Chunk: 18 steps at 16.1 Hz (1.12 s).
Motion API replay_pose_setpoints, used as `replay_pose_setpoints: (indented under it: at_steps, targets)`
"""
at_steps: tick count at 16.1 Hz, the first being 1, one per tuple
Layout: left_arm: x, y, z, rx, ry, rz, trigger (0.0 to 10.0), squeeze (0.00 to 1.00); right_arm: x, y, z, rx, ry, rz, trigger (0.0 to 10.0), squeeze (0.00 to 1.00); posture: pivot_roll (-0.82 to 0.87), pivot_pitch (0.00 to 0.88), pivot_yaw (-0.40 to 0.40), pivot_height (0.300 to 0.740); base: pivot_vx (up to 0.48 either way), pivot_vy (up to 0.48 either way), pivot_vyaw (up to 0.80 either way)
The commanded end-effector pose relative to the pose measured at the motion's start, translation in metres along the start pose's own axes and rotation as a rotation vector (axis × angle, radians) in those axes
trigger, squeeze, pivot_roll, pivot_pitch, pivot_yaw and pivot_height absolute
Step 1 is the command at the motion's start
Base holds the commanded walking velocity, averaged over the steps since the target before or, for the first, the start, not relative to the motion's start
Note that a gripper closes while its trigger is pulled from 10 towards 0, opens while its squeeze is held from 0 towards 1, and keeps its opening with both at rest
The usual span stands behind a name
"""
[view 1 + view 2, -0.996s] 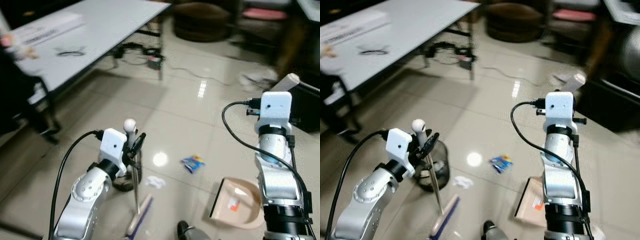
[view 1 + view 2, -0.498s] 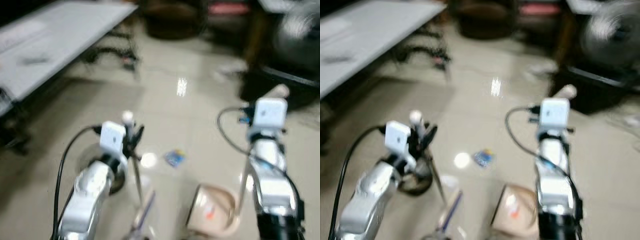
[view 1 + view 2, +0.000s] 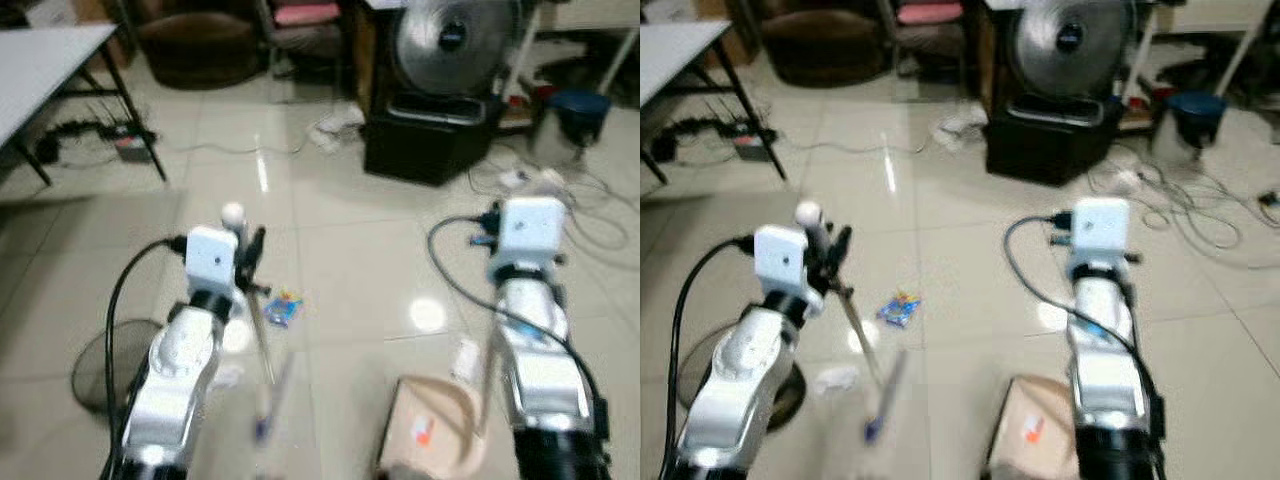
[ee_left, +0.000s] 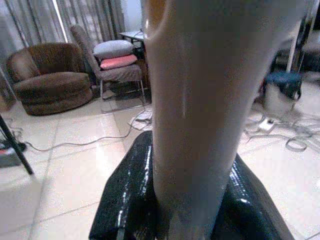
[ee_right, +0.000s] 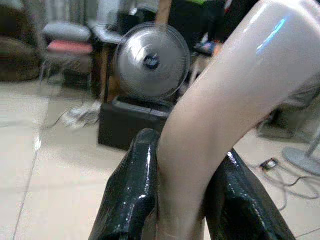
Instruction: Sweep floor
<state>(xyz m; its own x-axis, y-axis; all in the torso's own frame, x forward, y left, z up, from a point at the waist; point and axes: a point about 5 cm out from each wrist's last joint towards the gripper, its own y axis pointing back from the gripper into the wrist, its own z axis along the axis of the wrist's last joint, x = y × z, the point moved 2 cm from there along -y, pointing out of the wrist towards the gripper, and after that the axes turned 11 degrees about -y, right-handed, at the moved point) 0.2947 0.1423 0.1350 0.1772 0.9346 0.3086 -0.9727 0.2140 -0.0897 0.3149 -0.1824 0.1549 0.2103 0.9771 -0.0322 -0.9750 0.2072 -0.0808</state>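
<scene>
My left gripper is shut on the broom's pale handle, just under its white knob. The shaft slants down to a blurred brush head on the floor. My right gripper is shut on the beige dustpan handle, its black fingers pressed to both sides. The dustpan rests on the tiles by my right arm, with an orange scrap inside. A blue wrapper and a white crumpled paper lie on the floor near the broom.
A black wire bin stands at the lower left. Ahead are a large fan on a black box, loose cables, a blue bucket, a brown armchair and a table corner.
The whole view has swung to the right: the table slid off to the left and the fan and cables came into sight. Both grippers kept their hold.
</scene>
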Motion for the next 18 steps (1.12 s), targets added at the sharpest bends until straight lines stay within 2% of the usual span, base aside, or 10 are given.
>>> replay_pose_setpoints:
  at_steps: [1,5,13,18]
  targets:
    - [0.01,-0.004,0.006,-0.029,-0.032,0.058,10.0,0.0,0.008,-0.001,0.007,-0.024,-0.028,0.032,10.0,0.0,-0.03,0.067,0.042,0.74,0.0,0.0,0.0]
    - [0.013,-0.007,0.009,-0.04,-0.042,0.086,10.0,0.0,0.014,-0.004,0.014,-0.064,0.012,0.053,10.0,0.0,-0.03,0.066,0.043,0.74,0.314,0.0,0.12]
    - [0.012,-0.007,0.007,-0.037,-0.053,0.09,10.0,0.0,0.02,-0.006,0.012,-0.068,0.038,0.081,10.0,0.0,-0.02,0.066,0.043,0.74,0.342,0.0,0.8]
    - [0.008,-0.009,0.007,-0.039,-0.045,0.066,10.0,0.0,0.016,-0.004,0.01,-0.083,0.021,0.073,10.0,0.0,-0.02,0.066,0.049,0.74,0.342,0.0,0.0]
